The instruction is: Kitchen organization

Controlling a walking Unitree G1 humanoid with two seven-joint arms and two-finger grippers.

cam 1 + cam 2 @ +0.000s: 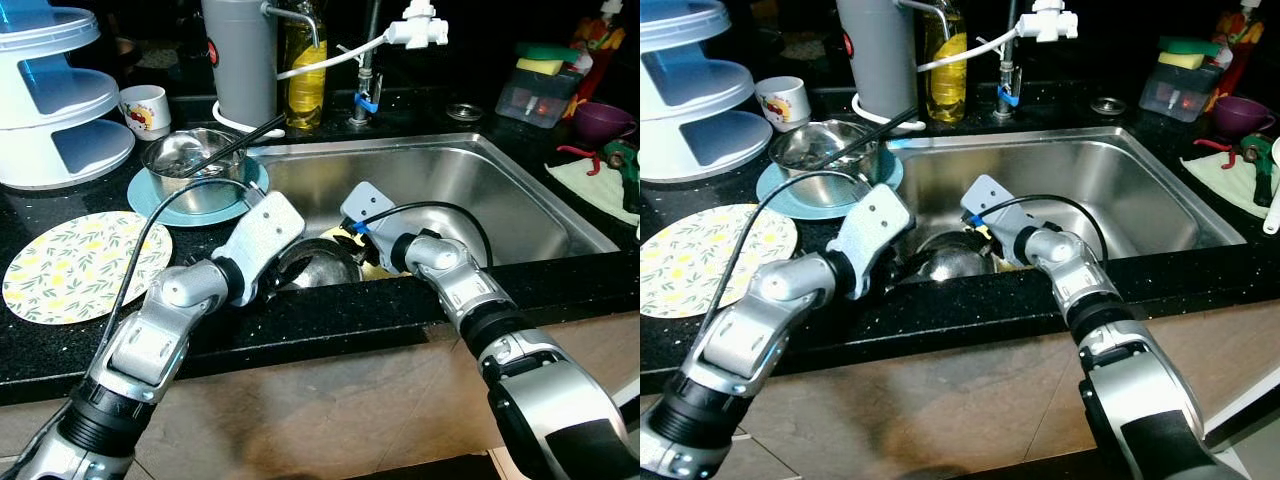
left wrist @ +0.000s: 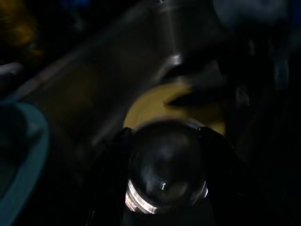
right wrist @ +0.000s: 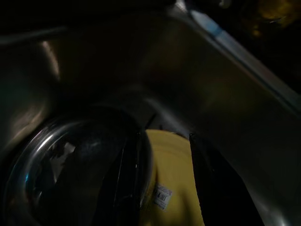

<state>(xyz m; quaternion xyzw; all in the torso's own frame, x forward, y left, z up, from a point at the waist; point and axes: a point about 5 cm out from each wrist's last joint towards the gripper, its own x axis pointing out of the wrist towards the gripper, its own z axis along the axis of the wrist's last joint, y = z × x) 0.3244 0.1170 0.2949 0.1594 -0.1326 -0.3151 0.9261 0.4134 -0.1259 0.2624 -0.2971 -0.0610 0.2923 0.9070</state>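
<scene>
head views evenly lit from above, sharp through the centre. glare streaks on the sink walls, bright spots on the steel bowl at upper left. background along the top edge falls to black. arms at the lower corners slightly soft. both wrist views very dark and blurred; faint highlights on a rounded metal lid, dull yellow plate barely lit.
</scene>
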